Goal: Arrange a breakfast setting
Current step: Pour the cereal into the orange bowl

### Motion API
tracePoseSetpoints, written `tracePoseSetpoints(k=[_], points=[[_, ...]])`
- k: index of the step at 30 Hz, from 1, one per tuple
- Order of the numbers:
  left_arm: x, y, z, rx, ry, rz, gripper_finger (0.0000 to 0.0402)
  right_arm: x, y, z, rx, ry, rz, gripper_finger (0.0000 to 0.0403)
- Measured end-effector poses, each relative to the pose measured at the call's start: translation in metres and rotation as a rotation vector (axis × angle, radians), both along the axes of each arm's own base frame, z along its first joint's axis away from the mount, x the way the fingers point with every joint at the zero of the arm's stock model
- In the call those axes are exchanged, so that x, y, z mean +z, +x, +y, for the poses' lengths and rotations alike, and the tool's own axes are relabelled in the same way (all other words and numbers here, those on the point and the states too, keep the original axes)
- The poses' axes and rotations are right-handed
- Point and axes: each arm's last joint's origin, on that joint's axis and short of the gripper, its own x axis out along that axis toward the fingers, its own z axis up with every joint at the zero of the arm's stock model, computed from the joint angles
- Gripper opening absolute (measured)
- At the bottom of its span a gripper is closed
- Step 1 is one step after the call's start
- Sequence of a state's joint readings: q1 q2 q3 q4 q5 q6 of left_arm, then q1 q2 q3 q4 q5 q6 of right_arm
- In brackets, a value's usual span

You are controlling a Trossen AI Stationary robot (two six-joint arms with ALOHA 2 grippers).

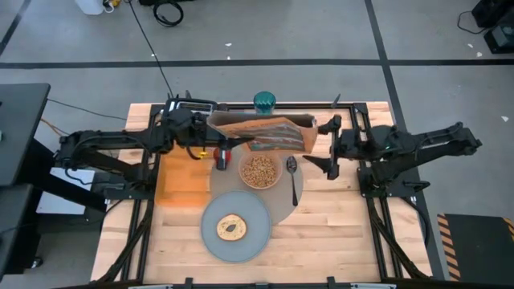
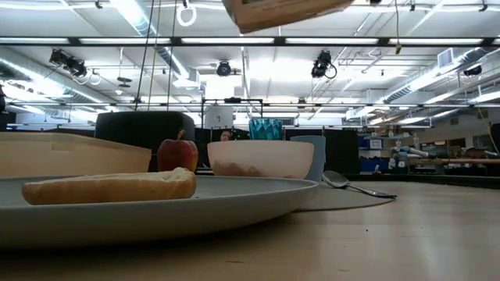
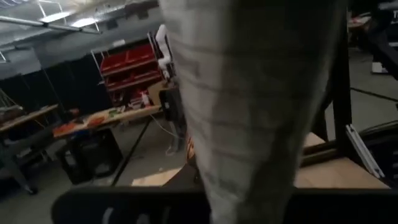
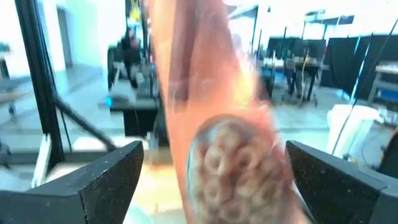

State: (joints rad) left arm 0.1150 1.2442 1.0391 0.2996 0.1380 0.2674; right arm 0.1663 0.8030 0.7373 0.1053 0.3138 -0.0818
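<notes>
Two grippers (image 1: 210, 136) (image 1: 321, 144) beside raised cereal box (image 1: 269, 133)

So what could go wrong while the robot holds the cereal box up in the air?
The cereal box hangs high above the table, over the far edge of the pink bowl, which already holds cereal. More pouring might overfill it. If the left gripper slipped, the box could drop onto the bowl or the red apple beside it. The right gripper is open next to the box, so it probably adds no support.
</notes>
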Motion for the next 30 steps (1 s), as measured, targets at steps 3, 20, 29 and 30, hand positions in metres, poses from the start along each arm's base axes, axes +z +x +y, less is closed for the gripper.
tracePoseSetpoints(k=[3,20,29,30], points=[[-0.001,-0.003,0.0,0.014,-0.01,0.035,0.0011,0.02,-0.003,0.0,0.007,-0.011,-0.054,0.0399],[-0.062,0.054,0.004,0.008,-0.065,0.189,0.0014,0.015,0.034,-0.002,-0.023,-0.018,-0.005,0.031],[-0.056,0.047,0.007,0.025,-0.035,0.178,0.0027,0.015,0.031,-0.007,-0.038,-0.012,-0.001,0.0131],[-0.056,0.047,0.007,0.022,-0.033,0.178,0.0036,0.015,0.031,-0.007,-0.038,-0.012,0.0,0.011]])
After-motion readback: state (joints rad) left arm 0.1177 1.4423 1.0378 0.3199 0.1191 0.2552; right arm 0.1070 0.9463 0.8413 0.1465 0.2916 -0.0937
